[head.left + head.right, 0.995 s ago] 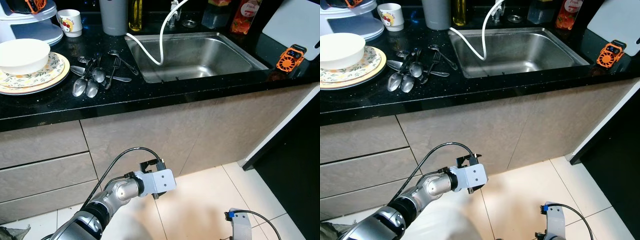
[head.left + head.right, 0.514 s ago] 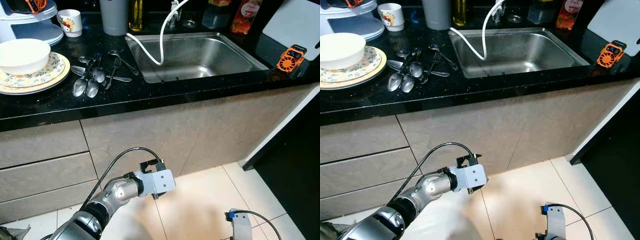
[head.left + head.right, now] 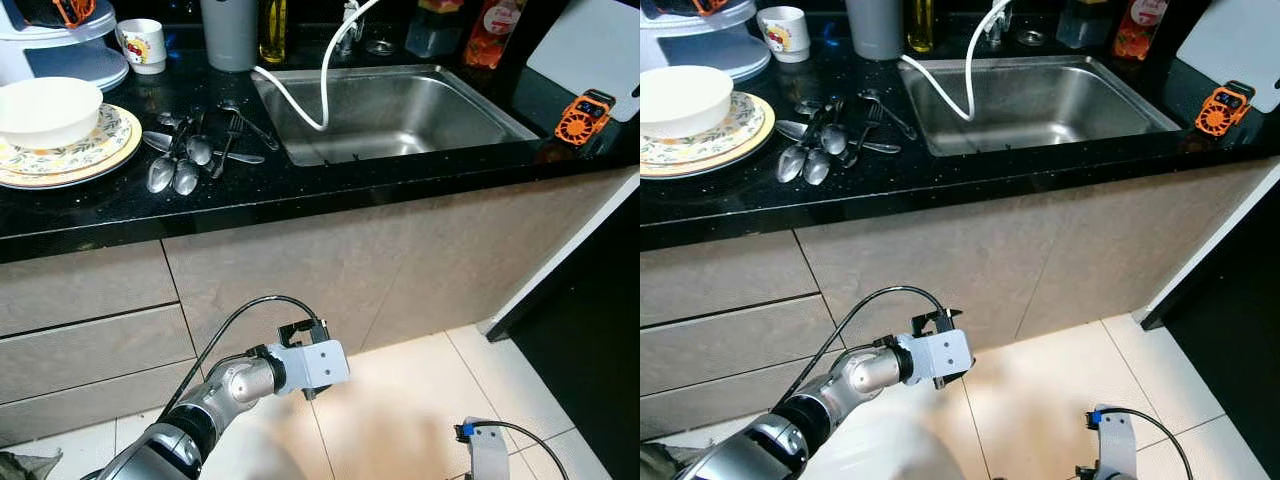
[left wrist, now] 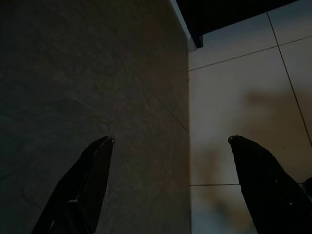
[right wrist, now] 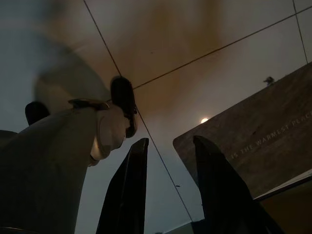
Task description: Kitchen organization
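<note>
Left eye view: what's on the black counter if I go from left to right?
White bowl on plates → pile of spoons and forks → steel sink → little orange fan.

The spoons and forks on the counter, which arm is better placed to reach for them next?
Probably the left. The cutlery pile lies left of the sink, the left hand is raised before the cabinet with fingers open, and the right hand points down toward the floor.

Pale capital letters reading "THE WARMEST PLAC", cut off at the frame's edge, run across a dark brown mat (image 5: 253, 141) on the tiled floor (image 5: 195, 29), seen from the right wrist camera.
</note>
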### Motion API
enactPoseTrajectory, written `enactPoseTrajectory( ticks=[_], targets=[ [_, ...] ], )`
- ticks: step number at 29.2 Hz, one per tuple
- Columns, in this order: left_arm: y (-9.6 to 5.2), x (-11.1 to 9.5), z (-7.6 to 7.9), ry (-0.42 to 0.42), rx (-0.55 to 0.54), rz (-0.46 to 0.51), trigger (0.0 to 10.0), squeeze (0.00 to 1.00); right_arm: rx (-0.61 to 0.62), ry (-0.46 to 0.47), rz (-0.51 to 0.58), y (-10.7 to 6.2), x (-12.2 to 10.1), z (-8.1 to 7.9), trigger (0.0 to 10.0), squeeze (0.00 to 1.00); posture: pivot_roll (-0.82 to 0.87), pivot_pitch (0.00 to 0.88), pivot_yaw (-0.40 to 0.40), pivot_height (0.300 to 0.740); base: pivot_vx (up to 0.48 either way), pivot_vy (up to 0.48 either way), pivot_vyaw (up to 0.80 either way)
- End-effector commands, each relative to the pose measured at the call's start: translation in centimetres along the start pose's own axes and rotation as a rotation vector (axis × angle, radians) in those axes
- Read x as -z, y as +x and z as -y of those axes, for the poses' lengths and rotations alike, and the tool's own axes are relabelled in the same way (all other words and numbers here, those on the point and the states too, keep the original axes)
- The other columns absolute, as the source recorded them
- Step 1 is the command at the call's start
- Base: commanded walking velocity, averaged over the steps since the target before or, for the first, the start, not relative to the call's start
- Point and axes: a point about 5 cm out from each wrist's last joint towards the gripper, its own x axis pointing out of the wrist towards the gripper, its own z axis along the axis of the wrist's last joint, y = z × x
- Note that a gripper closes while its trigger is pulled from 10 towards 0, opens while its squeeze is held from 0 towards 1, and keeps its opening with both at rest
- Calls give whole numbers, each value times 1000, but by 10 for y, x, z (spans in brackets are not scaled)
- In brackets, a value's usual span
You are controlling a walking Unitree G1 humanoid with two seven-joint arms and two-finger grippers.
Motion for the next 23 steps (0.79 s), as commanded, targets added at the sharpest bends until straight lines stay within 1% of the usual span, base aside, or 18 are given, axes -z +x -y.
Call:
enactPoseTrajectory(
  ticks=[1, 17, 23],
  targets=[
    [-1, 2, 6, -9, 22, -1, 10000, 0, 11, 14, -22, -1, 7, 4, 10000, 0, 82, 82, -57, 740, 0, 0, 0],
    [-2, 3, 6, -18, 21, -4, 10000, 0, 1, 16, -16, 0, 3, -1, 10000, 0, 116, 93, -51, 740, 0, 0, 0],
    [0, 2, 6, -21, 20, -3, 10000, 0, 2, 16, -16, 0, 3, 0, 10000, 0, 114, 91, -50, 740, 0, 0, 0]
  ],
)
